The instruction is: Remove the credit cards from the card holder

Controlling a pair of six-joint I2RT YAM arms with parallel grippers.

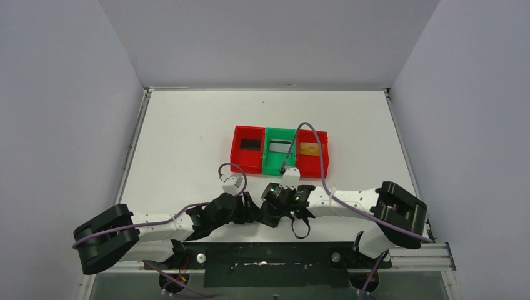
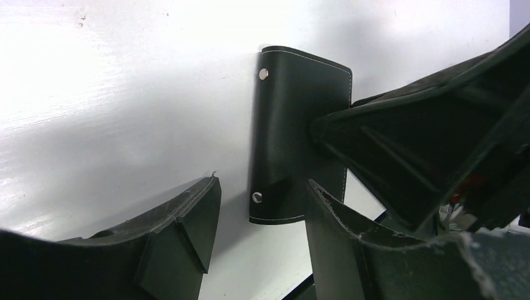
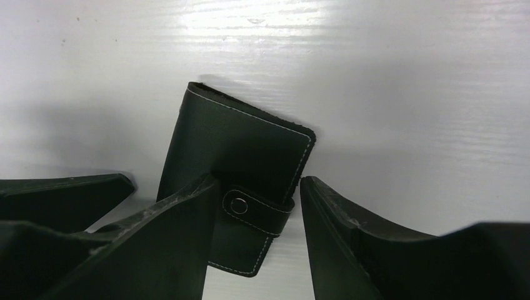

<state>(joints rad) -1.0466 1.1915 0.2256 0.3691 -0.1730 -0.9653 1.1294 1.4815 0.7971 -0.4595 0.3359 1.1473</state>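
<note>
Where the two arms meet near the front of the table, the overhead view shows the left gripper and the right gripper nose to nose, the card holder partly showing between them. Behind them a red tray, a green tray and a second red tray stand in a row. What looks like a tan credit card lies in the right-hand one, though it is small here.

From the left wrist, the black card holder lies folded on the table, two metal snaps showing. The left gripper has its jaws apart about the holder's near end, with white table between one finger and the leather. One of the right gripper's fingers reaches over the holder's right edge.

From the right wrist, the card holder is closed, its snap tab fastened. The right gripper straddles it at the tab, jaws parted. One finger overlaps the leather, and a thin strip of table separates the other.
</note>
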